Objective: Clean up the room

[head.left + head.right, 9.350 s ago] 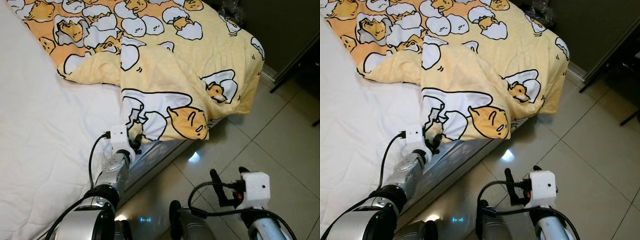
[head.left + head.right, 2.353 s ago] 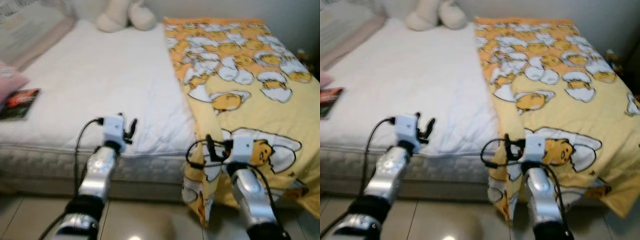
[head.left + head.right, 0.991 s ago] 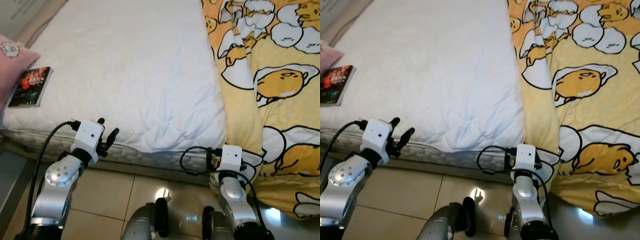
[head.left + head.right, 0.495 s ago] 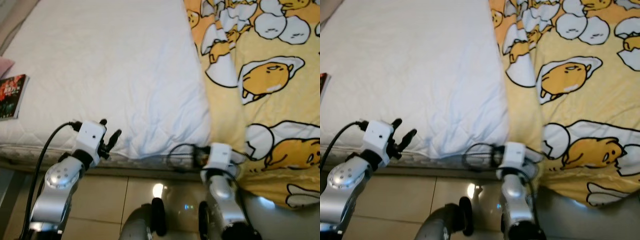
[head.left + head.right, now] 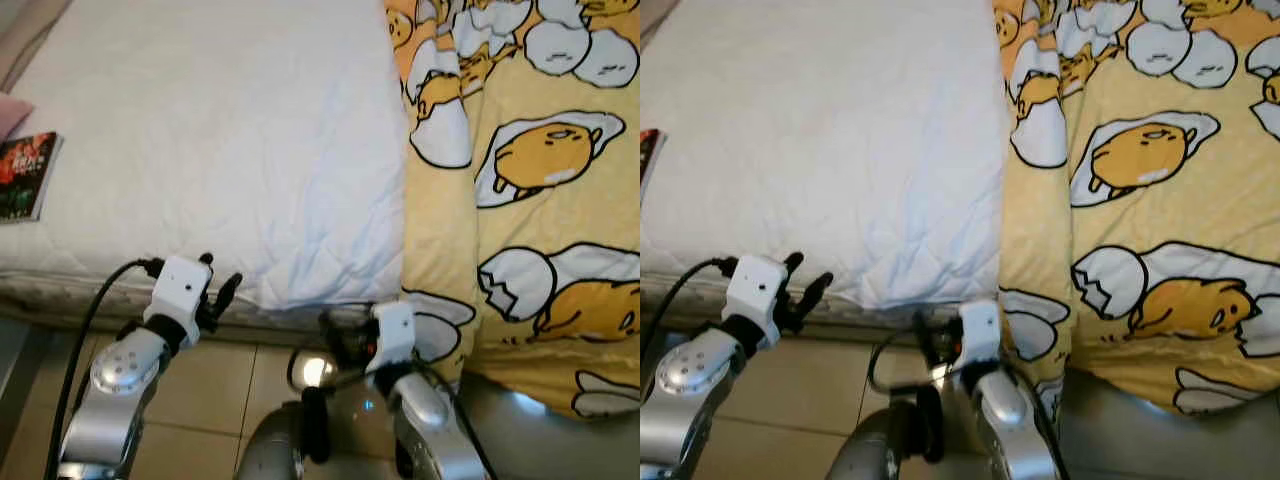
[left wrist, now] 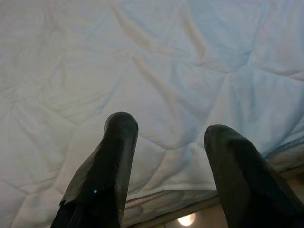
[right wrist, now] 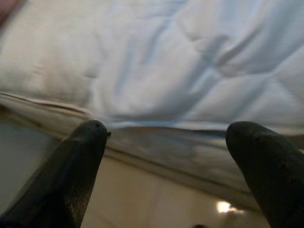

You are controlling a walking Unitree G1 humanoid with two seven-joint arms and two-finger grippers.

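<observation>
A yellow blanket [image 5: 530, 190] printed with egg characters lies spread over the right half of the bed and hangs over its near edge. The left half is bare white quilted mattress [image 5: 220, 140]. My left gripper [image 5: 220, 275] hovers at the mattress's near edge, open with nothing in it; the left wrist view has its fingers [image 6: 116, 142] apart over the quilting. My right gripper [image 5: 340, 338] is low at the bed's edge, just left of the hanging blanket. It is open, its fingers [image 7: 85, 142] wide apart facing the mattress side.
A book [image 5: 22, 175] with a dark red cover lies on the mattress at the far left, beside a pink pillow [image 5: 10, 108]. Glossy tiled floor [image 5: 210, 400] runs along the bed below my arms.
The view went from the bed's foot, left gripper at the bunched blanket, to its side with the blanket flat. In the last half second my right gripper swung left off the blanket's edge.
</observation>
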